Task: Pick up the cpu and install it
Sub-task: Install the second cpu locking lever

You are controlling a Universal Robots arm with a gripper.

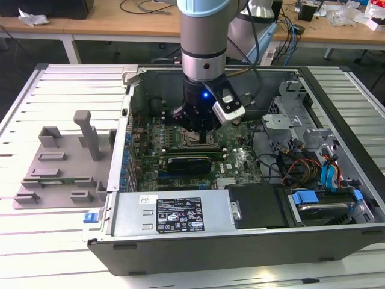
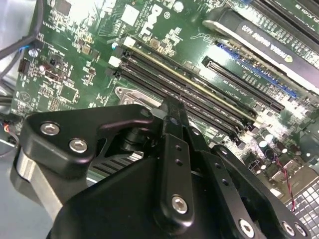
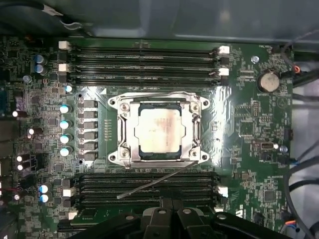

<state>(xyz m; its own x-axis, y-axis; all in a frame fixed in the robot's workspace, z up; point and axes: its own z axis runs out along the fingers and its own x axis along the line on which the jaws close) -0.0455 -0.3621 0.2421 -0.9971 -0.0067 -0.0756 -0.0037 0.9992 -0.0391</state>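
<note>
The cpu [image 3: 159, 130], a square chip with a silver-grey top, lies flat in the metal socket frame [image 3: 123, 134] on the green motherboard [image 3: 249, 124]. A thin socket lever [image 3: 154, 182] slants loose across the memory slots beside the frame. My black gripper [image 1: 207, 138] hangs low over the board inside the open computer case, a little to one side of the socket. It looks shut [image 2: 172, 107] with nothing held. Its linkage [image 3: 170, 211] sits over the memory slots, apart from the cpu.
The open case [image 1: 240, 250] has a power supply along the near wall and drive bays with cables at the exterior view's right. A graphics card [image 1: 189, 161] lies just nearer than the gripper. A grey fixture tray [image 1: 54, 171] stands on the slatted table at the exterior view's left.
</note>
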